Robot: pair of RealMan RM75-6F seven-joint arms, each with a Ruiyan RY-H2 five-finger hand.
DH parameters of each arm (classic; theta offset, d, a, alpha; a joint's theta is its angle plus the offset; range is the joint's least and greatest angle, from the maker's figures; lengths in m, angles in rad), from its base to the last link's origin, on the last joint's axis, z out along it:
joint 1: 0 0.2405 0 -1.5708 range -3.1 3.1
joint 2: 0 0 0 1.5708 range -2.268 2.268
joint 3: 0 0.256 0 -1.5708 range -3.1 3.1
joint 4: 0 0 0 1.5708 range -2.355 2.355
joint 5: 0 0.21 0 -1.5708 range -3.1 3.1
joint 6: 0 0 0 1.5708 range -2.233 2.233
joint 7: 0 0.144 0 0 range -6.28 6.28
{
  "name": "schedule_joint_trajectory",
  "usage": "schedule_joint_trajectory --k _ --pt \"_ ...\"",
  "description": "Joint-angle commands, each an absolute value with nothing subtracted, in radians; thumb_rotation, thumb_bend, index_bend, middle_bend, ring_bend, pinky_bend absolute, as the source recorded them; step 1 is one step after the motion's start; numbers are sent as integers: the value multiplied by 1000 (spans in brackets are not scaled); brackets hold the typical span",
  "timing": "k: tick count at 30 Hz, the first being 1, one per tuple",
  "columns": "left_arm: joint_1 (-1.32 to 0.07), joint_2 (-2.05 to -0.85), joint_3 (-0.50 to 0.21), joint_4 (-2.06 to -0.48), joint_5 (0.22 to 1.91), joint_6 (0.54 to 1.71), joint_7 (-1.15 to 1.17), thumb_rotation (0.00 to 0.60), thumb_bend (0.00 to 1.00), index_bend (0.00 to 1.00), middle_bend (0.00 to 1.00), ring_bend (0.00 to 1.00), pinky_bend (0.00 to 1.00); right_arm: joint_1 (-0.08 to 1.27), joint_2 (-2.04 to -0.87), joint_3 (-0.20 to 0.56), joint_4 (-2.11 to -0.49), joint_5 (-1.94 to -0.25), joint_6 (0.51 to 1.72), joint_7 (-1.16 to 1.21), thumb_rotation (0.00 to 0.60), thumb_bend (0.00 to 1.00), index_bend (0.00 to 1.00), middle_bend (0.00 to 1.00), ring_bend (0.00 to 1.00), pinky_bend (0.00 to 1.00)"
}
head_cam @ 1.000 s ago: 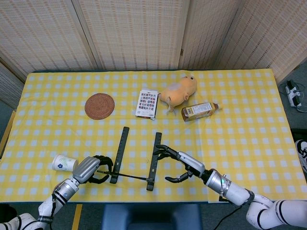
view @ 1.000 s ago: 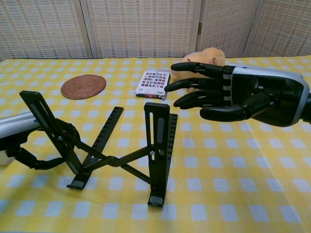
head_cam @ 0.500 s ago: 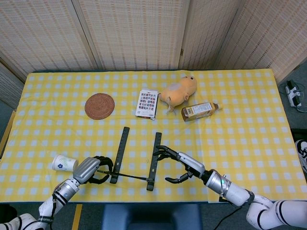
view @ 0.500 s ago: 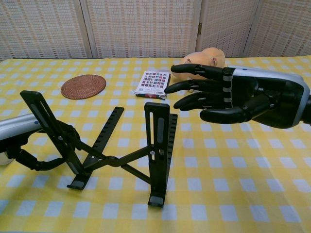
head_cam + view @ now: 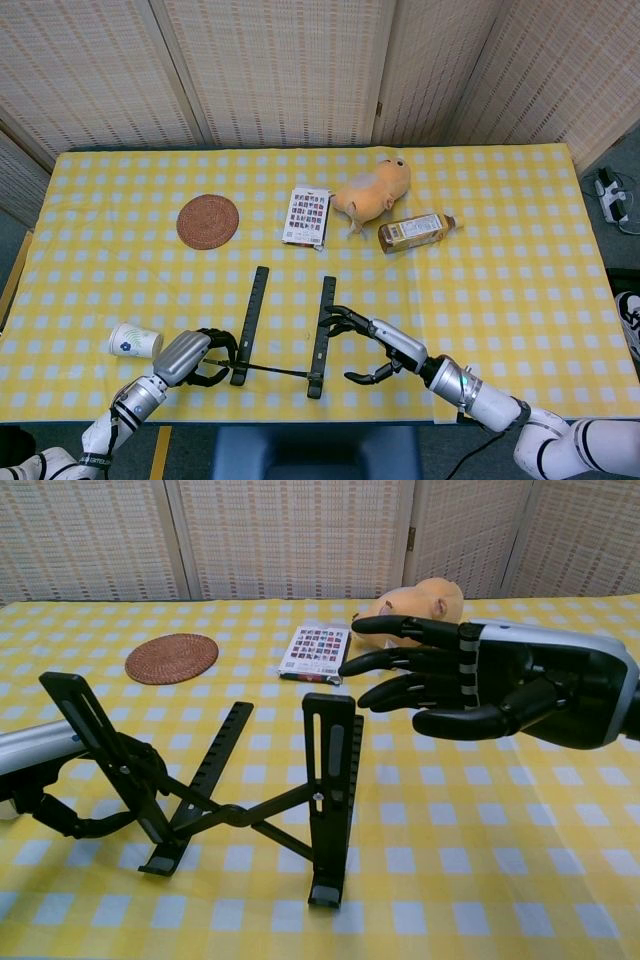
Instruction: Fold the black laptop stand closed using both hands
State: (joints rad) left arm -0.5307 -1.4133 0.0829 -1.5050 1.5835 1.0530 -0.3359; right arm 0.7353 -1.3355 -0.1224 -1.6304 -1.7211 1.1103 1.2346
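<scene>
Two hands at the table's near edge, either side of the stand (image 5: 282,335). Black stand unfolded on the yellow checked cloth (image 5: 500,250), two long arms roughly parallel, joined low by crossed struts. Left hand (image 5: 196,355) curled around the stand's left arm, dark fingers (image 5: 60,815) wrapped behind the upright bar in the chest view, gripping it. Right hand (image 5: 375,350) hovering just right of the stand's right arm, fingers (image 5: 400,665) spread and stretched toward the top of the upright, thumb apart below, holding nothing; contact with the bar not clear from either view. Beyond the stand, well apart: round woven coaster (image 5: 208,221) at left, small patterned card pack (image 5: 306,216) near the middle, tan plush toy (image 5: 372,188) beside it, bottle (image 5: 415,231) lying on its side just right of the toy. Paper cup (image 5: 133,340) tipped over near the left hand.
</scene>
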Motion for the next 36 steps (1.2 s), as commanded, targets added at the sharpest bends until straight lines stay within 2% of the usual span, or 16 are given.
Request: schedule_joint_trajectory --k 1,7,12,20,24,31,36 --pt "-531 -1414 84 -1504 1585 1052 -338 600 445 558 405 349 357 734 -1335 -123 -1630 -1722 1111 1234 600 335 0 177 205 107" --pt "-530 -1414 89 -1505 1589 1049 -340 600 501 601 415 359 358 731 -1336 -124 -1629 -1722 1113 1233 600 335 0 177 205 106" --pt "-529 -1410 91 -1515 1592 1051 -340 600 509 610 423 364 357 730 -1336 -127 -1626 -1726 1111 1223 600 335 0 177 204 106" --pt "-532 -1391 95 -1552 1600 1052 -347 600 503 415 422 324 339 738 -1329 -137 -1616 -1726 1055 1044 600 335 0 167 182 106" --pt "-534 -1377 97 -1567 1602 1048 -347 600 502 297 376 264 300 744 -1324 -138 -1623 -1717 1013 914 600 335 0 135 149 96" --pt "-523 -1343 100 -1595 1613 1077 -347 600 501 276 338 220 264 761 -1345 -126 -1650 -1685 938 741 600 335 0 94 111 65" --pt "-507 -1308 104 -1614 1620 1110 -347 600 501 276 332 214 255 763 -1402 -88 -1662 -1635 915 672 600 335 0 91 107 42"
